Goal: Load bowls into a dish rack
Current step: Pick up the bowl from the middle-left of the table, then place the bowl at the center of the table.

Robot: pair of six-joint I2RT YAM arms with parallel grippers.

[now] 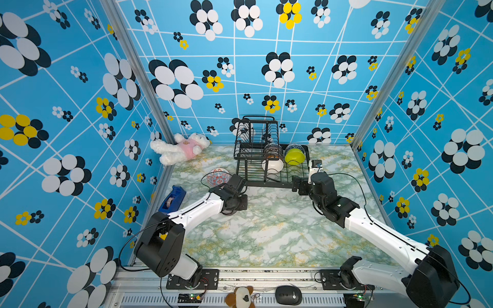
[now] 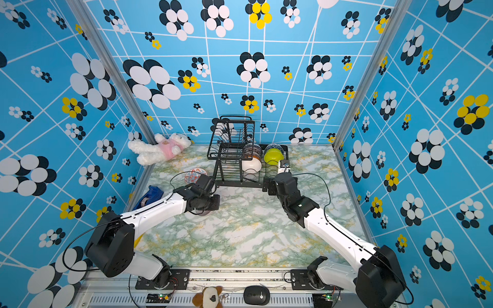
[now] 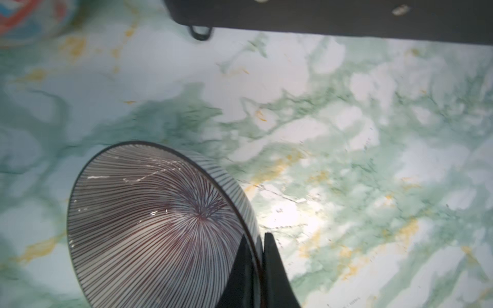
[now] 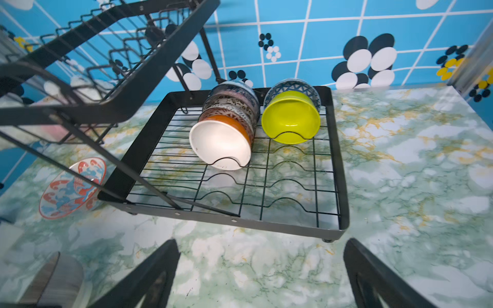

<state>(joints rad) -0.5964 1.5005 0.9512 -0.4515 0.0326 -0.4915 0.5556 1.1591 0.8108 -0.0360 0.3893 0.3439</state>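
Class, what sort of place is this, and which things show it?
Probably a robot test booth staged as a kitchen counter: flower-print panel walls enclose a marble-look tabletop, two robot arms are mounted at its front edge, and a dish rack holds bowls.

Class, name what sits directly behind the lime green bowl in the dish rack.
A blue-and-white patterned bowl: only its upper side shows; the lime green bowl covers the rest.
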